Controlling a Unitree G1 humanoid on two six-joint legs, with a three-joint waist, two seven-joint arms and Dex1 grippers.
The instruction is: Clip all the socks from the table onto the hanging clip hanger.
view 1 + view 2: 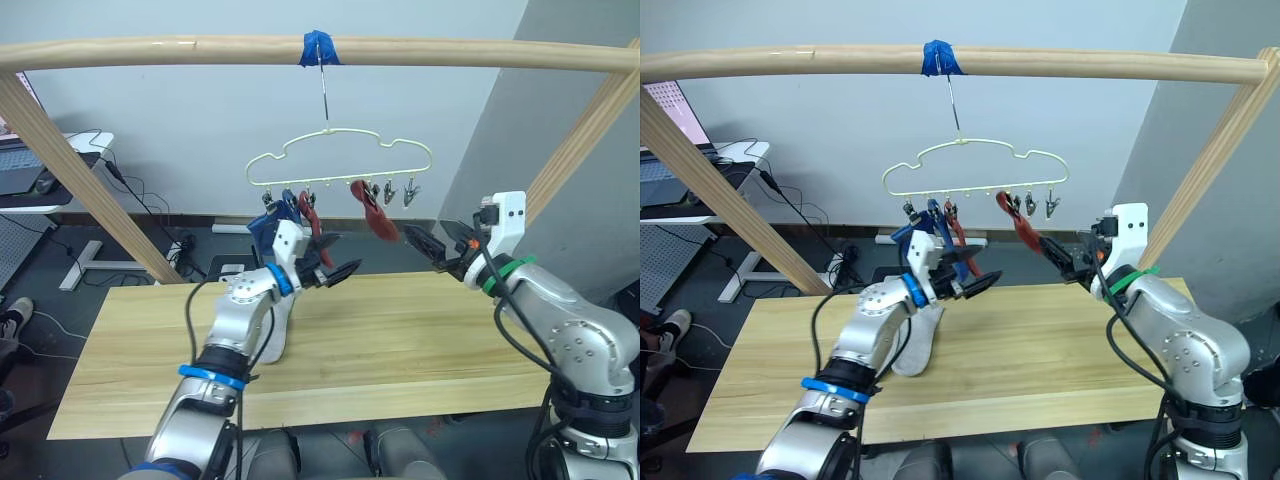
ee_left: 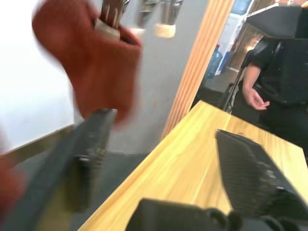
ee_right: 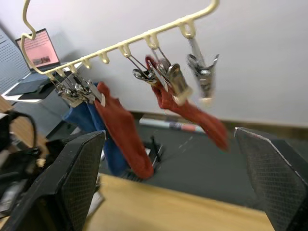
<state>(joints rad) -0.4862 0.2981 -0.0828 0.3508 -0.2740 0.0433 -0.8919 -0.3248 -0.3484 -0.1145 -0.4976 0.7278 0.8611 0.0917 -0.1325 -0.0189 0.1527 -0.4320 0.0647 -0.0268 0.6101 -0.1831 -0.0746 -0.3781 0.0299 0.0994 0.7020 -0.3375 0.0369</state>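
Four socks clipped on the clip hanger (image 1: 340, 160), one left on the table (image 1: 400, 340).

Head views: left gripper (image 1: 335, 262) and right gripper (image 1: 440, 240) both spread wide, empty; light grey sock (image 1: 915, 345) on table. Left wrist: rust red sock (image 2: 91, 72) clipped. Right wrist: second rust red sock (image 3: 192, 113), blue socks (image 3: 103, 139) hanging.

Head stereo pair looking down, both overlapping on clip hanger (image 1: 340, 160), wrist views close, perhaps upward-tilted

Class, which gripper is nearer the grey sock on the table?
Left. The left gripper is well above and to the right of the grey sock; the right gripper is far across the table.
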